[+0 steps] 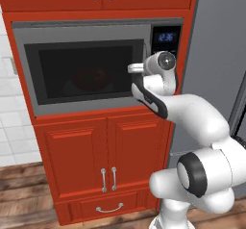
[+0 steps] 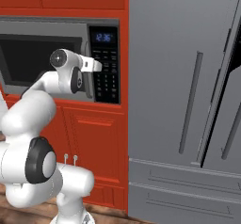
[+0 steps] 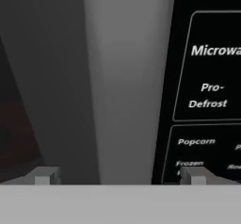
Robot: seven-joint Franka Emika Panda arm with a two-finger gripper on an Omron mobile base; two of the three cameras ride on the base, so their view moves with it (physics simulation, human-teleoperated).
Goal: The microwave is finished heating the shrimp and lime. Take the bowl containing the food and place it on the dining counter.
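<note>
My two-finger gripper (image 3: 120, 176) stands spread wide, straddling the curved grey handle (image 3: 124, 77) of the closed grey steel microwave (image 1: 86, 69). I see the shallow red-orange bowl (image 1: 91, 79) dimly behind its dark glass door.

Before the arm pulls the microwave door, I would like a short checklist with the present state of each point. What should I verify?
1. Grey steel microwave with dark glass door is shut: ok, it must be opened first.
2. Gripper open: ok, the fingers stand wide apart.
3. Fingers on both sides of the curved grey handle: ok in the hand view, one tip on each side.
4. Fingers touching the handle: cannot tell.
5. Red-orange round bowl inside: ok, a dim reddish shape shows behind the glass; its contents cannot be told.
6. Black keypad panel not under a finger: cannot tell, one tip looks close to it.
</note>
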